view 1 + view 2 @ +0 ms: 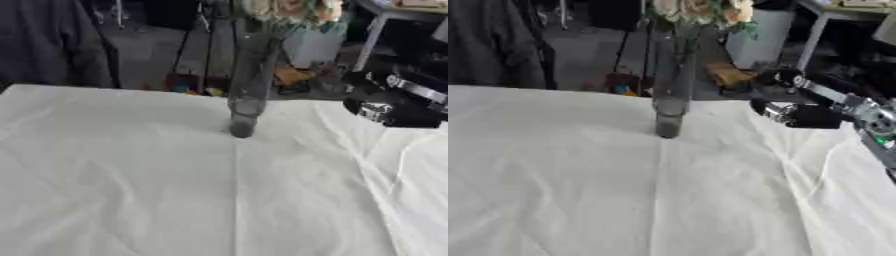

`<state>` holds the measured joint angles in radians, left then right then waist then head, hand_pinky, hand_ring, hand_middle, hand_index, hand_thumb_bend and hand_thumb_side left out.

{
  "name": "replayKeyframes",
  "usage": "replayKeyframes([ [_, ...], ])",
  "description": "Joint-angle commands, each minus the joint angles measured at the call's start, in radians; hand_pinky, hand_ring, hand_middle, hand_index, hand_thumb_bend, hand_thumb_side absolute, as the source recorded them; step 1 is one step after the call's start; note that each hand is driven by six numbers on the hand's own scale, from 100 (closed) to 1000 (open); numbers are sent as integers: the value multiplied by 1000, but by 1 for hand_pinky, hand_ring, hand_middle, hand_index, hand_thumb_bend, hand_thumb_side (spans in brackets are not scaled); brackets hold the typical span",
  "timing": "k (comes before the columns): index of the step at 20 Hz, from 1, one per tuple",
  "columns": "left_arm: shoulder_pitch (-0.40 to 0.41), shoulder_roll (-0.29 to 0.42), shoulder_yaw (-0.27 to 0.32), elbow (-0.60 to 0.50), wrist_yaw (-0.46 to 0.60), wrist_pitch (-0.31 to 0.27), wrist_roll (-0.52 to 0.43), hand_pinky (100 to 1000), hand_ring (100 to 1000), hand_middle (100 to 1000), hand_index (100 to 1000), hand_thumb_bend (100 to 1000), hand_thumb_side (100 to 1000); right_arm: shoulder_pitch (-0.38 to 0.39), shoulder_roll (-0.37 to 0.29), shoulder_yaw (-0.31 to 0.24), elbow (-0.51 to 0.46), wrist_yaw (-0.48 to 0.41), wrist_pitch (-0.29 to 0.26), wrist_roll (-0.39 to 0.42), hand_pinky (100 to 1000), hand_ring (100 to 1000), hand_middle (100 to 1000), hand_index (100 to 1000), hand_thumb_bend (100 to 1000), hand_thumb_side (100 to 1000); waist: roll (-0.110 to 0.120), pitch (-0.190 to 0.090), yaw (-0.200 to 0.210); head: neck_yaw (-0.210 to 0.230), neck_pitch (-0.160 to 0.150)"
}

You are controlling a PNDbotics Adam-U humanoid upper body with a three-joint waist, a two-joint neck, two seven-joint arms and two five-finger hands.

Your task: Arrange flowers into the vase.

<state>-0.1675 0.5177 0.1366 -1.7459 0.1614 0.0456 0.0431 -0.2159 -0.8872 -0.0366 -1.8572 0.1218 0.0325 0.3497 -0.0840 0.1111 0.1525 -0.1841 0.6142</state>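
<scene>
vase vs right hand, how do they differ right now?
The vase is tall, clear and upright, its base on the white cloth; the right hand is black and silver, lying sideways above the cloth. The vase holds pale flowers; the right hand holds nothing visible. Both sit near the table's far edge.

Paired head views down onto table point(131, 190)
</scene>
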Motion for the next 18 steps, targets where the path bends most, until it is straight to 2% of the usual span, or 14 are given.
replayKeyframes([
  [1, -7, 8, 16, -29, -14, -9, 2, 689, 668, 736, 542, 945, 744, 26, 1, -44, -93, 8, 8, -50, 996, 938, 880, 942, 182, 749, 12, -5, 0, 15, 11],
  [2, -6, 5, 17, -31, -17, -11, 2, 689, 668, 736, 542, 943, 745, 41, 13, -52, -108, 15, 13, -66, 992, 933, 875, 944, 100, 784, 16, -2, -2, 17, 13],
  [5, -6, 2, 18, -37, -23, -15, 3, 688, 667, 735, 539, 936, 748, 78, 46, -65, -137, 24, 28, -114, 984, 922, 863, 934, 100, 851, 21, 1, -7, 14, 14],
  [6, -5, -1, 20, -38, -22, -17, 7, 686, 663, 727, 531, 894, 768, 88, 59, -69, -140, 19, 33, -133, 972, 904, 840, 917, 100, 928, 22, 1, -7, 11, 12],
  [8, -3, -6, 24, -40, -15, -21, 20, 678, 647, 702, 496, 836, 802, 107, 80, -75, -141, 2, 44, -176, 940, 869, 794, 910, 100, 868, 24, 2, -11, 7, 7],
  [9, -2, -7, 24, -40, -7, -25, 30, 669, 633, 685, 486, 651, 878, 114, 89, -78, -139, -6, 51, -201, 897, 824, 751, 883, 100, 809, 24, 3, -14, 5, 7],
  [10, -2, -9, 26, -38, 3, -28, 44, 665, 626, 675, 480, 478, 934, 122, 98, -79, -136, -14, 58, -227, 880, 807, 740, 855, 100, 787, 24, 3, -16, 3, 7],
  [11, -1, -11, 27, -36, 13, -29, 61, 658, 615, 661, 470, 142, 936, 129, 104, -79, -134, -20, 63, -250, 860, 789, 728, 802, 100, 784, 24, 3, -17, 1, 5],
  [12, 1, -12, 26, -34, 24, -28, 76, 656, 609, 659, 458, 100, 922, 135, 113, -80, -131, -23, 65, -270, 843, 776, 714, 767, 100, 770, 25, 2, -19, 1, 3],
  [14, 2, -11, 22, -37, 39, -36, 87, 649, 605, 669, 435, 100, 920, 143, 130, -84, -128, -24, 65, -314, 809, 751, 687, 676, 100, 746, 27, 3, -22, 1, -3],
  [15, 3, -10, 21, -40, 42, -43, 85, 639, 599, 670, 409, 100, 868, 146, 137, -84, -127, -25, 64, -335, 790, 736, 670, 624, 100, 733, 28, 3, -23, 1, -3],
  [17, 2, -9, 19, -44, 39, -60, 74, 625, 593, 670, 381, 139, 812, 155, 151, -85, -127, -21, 60, -380, 771, 718, 651, 589, 100, 732, 28, 3, -26, -2, -5],
  [18, 1, -7, 19, -45, 35, -67, 70, 597, 578, 662, 336, 203, 750, 160, 158, -85, -127, -21, 58, -403, 756, 700, 634, 575, 100, 738, 29, 3, -28, -4, -6],
])
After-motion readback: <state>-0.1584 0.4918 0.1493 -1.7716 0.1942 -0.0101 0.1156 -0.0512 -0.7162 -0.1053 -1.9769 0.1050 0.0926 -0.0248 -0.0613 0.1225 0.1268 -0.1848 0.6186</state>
